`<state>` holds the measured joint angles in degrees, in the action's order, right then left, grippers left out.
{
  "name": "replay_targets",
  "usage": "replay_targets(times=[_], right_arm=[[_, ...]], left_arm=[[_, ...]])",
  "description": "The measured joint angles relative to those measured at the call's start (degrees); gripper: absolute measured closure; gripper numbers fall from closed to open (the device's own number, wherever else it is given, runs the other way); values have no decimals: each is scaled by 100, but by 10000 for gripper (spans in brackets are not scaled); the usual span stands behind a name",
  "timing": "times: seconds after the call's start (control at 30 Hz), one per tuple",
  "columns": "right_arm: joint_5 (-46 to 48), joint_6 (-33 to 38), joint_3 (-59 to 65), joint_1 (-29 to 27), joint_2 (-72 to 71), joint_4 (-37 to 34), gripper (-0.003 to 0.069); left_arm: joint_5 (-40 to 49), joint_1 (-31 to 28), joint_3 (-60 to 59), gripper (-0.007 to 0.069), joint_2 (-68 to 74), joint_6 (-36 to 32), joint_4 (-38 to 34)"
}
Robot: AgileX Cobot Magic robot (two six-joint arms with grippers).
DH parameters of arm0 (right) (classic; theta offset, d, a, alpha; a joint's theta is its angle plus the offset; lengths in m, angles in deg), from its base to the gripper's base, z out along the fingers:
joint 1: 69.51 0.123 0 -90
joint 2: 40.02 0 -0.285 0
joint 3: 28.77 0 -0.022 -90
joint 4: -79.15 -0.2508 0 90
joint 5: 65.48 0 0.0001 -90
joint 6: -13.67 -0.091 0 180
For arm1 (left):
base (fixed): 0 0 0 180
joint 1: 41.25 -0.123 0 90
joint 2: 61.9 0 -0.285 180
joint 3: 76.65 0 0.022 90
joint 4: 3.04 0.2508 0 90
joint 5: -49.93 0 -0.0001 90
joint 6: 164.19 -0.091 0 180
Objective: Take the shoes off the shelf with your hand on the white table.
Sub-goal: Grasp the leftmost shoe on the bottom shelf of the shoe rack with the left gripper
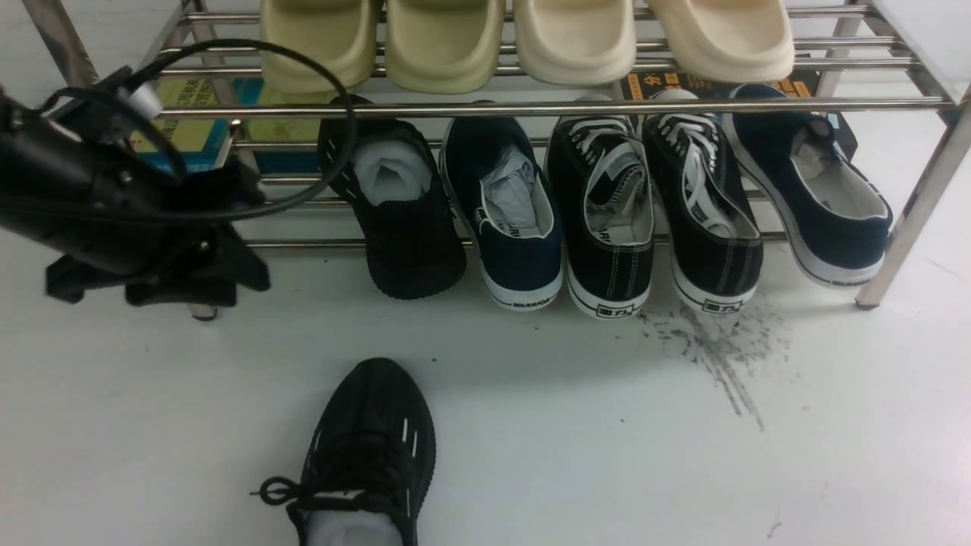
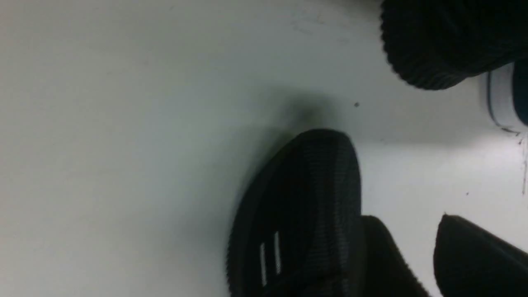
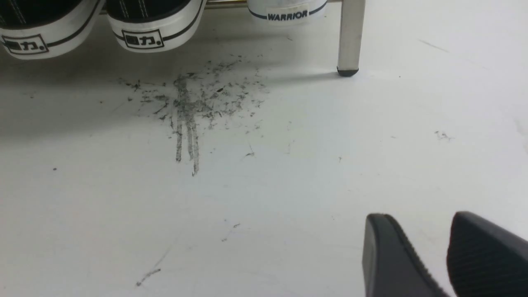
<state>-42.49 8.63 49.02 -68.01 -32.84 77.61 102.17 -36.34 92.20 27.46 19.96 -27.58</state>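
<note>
One all-black knit sneaker (image 1: pixel 370 455) with white dashes lies on the white table (image 1: pixel 607 455) at the front, toe toward the shelf. It also shows in the left wrist view (image 2: pixel 297 214). Its mate (image 1: pixel 402 212), stuffed with white paper, sits leftmost on the lower tier of the chrome shelf (image 1: pixel 531 106), heel overhanging; the heel shows in the left wrist view (image 2: pixel 445 41). My left gripper (image 1: pixel 152 284) hovers left of the shelf sneaker; in its wrist view the gripper (image 2: pixel 408 218) is open and empty beside the table sneaker. My right gripper (image 3: pixel 420 220) is open and empty over bare table.
Navy (image 1: pixel 512 212) and black canvas sneakers (image 1: pixel 607 220) with white soles fill the rest of the lower tier. Beige slippers (image 1: pixel 447 38) sit on the top tier. Dark scuff marks (image 1: pixel 713 349) lie in front. A shelf leg (image 3: pixel 350 37) stands near the right gripper.
</note>
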Motion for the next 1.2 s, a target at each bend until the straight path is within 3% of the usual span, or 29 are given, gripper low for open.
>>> replay_targets(times=[0.1, 0.23, 0.53, 0.87, 0.97, 1.2], right_arm=[[0, 0, 0, 0, 0, 0, 420], [0, 0, 0, 0, 0, 0, 420], [0, 0, 0, 0, 0, 0, 420], [0, 0, 0, 0, 0, 0, 420], [0, 0, 0, 0, 0, 0, 420], [0, 0, 0, 0, 0, 0, 420]], left_arm=[[-1001, 756, 69, 272, 243, 29, 50], [-1892, 1174, 302, 243, 538, 266, 280], [-2830, 1309, 459, 237, 1284, 1200, 1008], [-3574, 1309, 464, 237, 1919, 1379, 1097], [-3692, 1309, 464, 260, 2011, 1385, 1097], [-3384, 1309, 470, 571, 1914, 1395, 1146]])
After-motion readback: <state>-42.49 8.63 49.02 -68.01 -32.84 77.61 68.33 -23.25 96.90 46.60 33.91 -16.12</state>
